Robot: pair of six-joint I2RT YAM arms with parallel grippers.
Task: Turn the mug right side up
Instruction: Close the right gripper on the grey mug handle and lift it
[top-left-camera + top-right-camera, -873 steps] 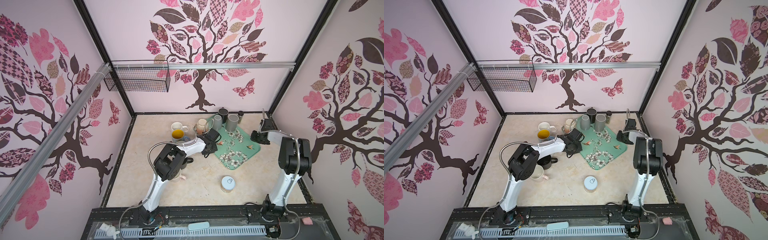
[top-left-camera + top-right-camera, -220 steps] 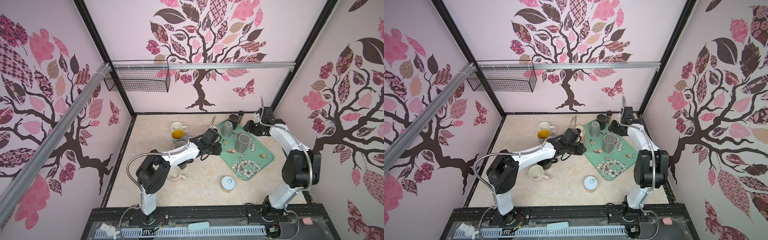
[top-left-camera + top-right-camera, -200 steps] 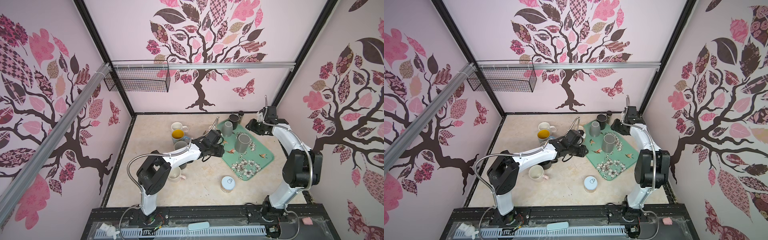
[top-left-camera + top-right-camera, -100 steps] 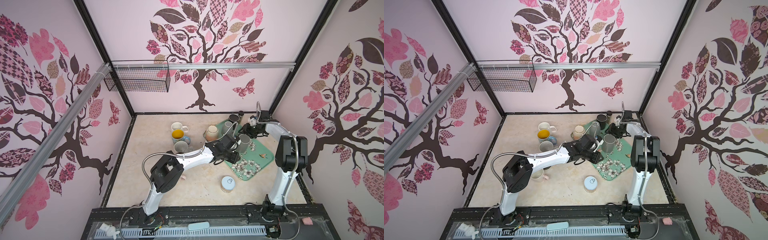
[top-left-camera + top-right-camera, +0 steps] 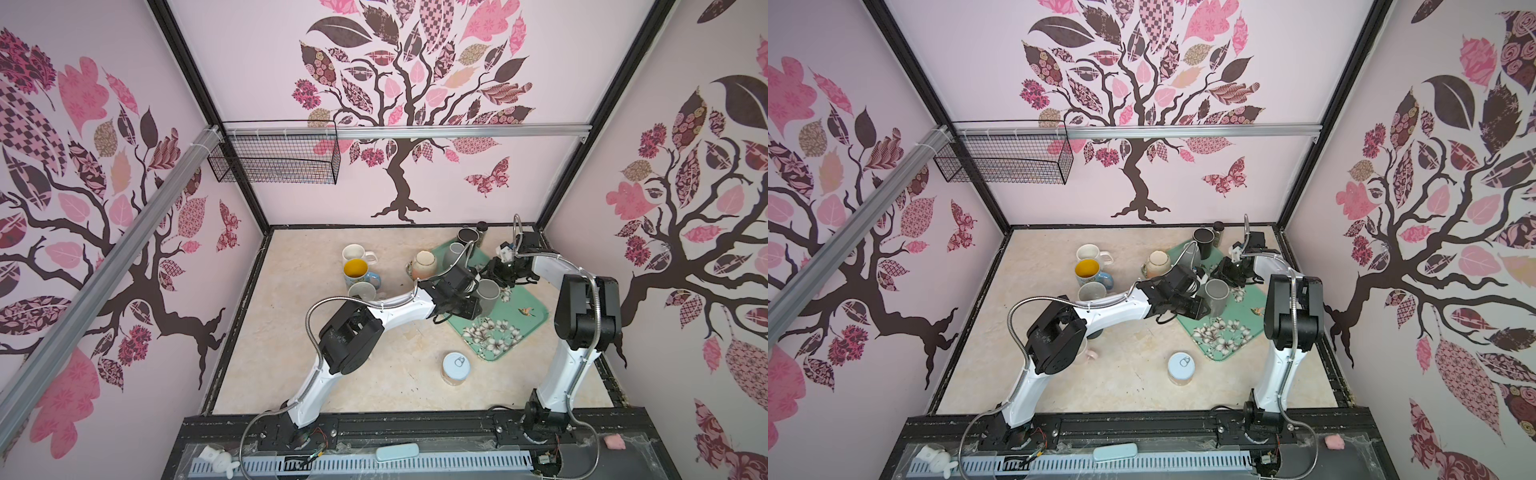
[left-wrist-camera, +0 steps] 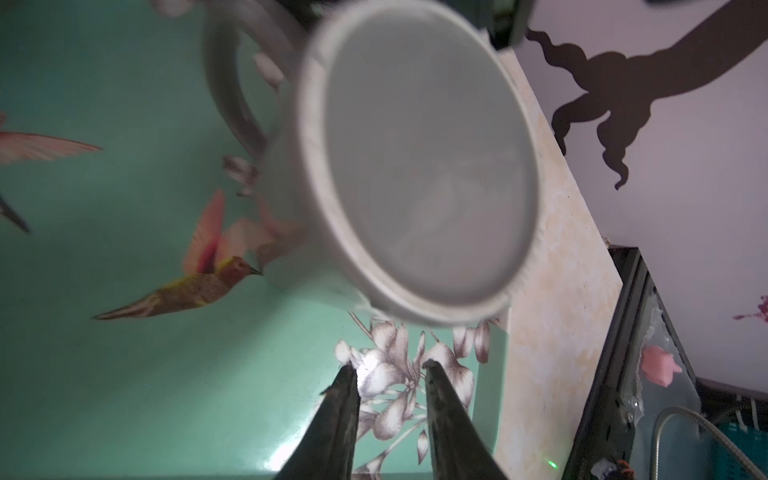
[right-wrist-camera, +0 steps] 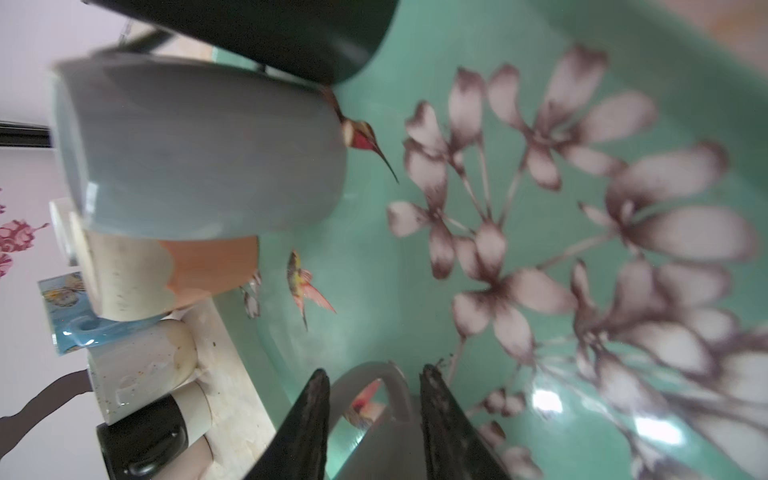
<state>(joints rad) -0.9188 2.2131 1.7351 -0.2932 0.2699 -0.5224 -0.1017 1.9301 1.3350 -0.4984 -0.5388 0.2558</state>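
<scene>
Floral tray, tin can, wire basket

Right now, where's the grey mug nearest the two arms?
In a top view the grey mug stands on the green tray, right of centre, between the left tool and right tool.

Looking down between pale pink walls bearing a dark tree decal with pink patterned leaves; hanging a black wire basket from an aluminium rail; showing a beige marbled surface below, evenly lit.
</scene>
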